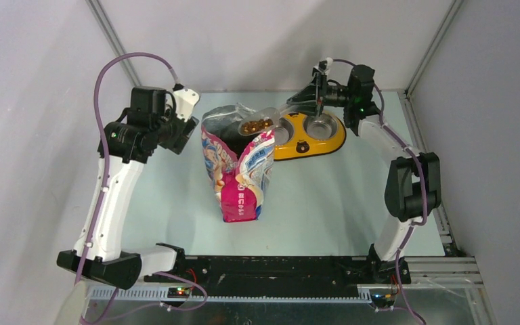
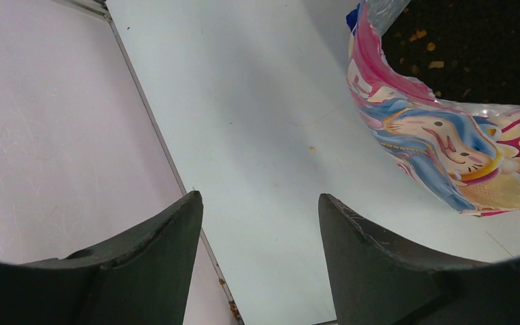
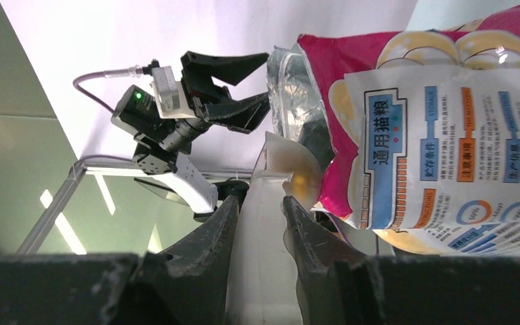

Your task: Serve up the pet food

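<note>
The pink-and-blue cat food bag (image 1: 240, 169) stands open at mid-table; it also shows in the left wrist view (image 2: 447, 156) and the right wrist view (image 3: 440, 122). My right gripper (image 1: 309, 95) is shut on the handle of the clear plastic scoop (image 1: 257, 123), which holds brown kibble (image 1: 255, 125) just above the bag's mouth. In the right wrist view the scoop handle (image 3: 261, 257) sits between the fingers (image 3: 206, 237). The yellow double bowl (image 1: 309, 134) with steel cups lies right of the bag. My left gripper (image 1: 184, 132) is open and empty beside the bag's left edge.
White enclosure walls and metal frame rails (image 1: 112, 37) bound the table on three sides. A stray kibble crumb (image 2: 311, 149) lies on the table left of the bag. The table's left edge strip (image 2: 169, 162) runs under my left gripper.
</note>
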Controlling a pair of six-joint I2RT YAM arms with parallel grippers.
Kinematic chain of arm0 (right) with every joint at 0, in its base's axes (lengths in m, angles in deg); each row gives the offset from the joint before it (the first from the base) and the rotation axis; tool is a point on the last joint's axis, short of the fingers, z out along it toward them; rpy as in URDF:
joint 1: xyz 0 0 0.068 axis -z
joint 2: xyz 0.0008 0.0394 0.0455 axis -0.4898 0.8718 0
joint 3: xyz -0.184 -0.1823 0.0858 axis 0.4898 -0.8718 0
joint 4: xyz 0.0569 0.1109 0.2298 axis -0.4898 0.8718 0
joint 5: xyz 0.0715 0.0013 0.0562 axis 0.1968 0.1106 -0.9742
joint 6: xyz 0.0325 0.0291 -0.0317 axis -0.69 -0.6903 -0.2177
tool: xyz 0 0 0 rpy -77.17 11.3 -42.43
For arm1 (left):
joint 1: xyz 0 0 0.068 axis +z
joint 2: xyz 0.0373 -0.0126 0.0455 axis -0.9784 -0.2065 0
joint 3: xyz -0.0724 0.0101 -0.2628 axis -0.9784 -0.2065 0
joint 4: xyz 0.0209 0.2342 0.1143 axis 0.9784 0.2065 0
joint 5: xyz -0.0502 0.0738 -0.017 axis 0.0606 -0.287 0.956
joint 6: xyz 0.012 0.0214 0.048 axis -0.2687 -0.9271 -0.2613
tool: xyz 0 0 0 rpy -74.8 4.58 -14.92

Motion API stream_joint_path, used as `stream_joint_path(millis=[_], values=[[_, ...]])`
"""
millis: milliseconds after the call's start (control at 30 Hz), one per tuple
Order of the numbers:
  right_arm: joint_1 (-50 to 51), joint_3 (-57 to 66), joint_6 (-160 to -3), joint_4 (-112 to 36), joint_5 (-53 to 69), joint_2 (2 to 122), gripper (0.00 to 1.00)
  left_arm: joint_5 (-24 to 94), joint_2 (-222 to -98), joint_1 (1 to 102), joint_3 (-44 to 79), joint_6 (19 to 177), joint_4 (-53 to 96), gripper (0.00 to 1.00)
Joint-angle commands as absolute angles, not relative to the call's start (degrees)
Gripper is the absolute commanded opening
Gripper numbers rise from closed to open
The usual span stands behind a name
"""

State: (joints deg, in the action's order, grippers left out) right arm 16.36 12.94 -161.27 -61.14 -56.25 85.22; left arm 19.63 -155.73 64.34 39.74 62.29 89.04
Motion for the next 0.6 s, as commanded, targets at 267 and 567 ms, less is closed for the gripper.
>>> stream_joint_path(millis=[267,567], values=[[26.85,7.07,-159.82,-64.65,-55.45,77.32,0.00,19.88,-154.85,64.72,40.45,62.39,88.61,0.70],[36.27,3.09,-153.72,-62.20,-52.26,78.67,0.00,20.56,-154.82,64.73,39.93,62.93,86.72,0.70]])
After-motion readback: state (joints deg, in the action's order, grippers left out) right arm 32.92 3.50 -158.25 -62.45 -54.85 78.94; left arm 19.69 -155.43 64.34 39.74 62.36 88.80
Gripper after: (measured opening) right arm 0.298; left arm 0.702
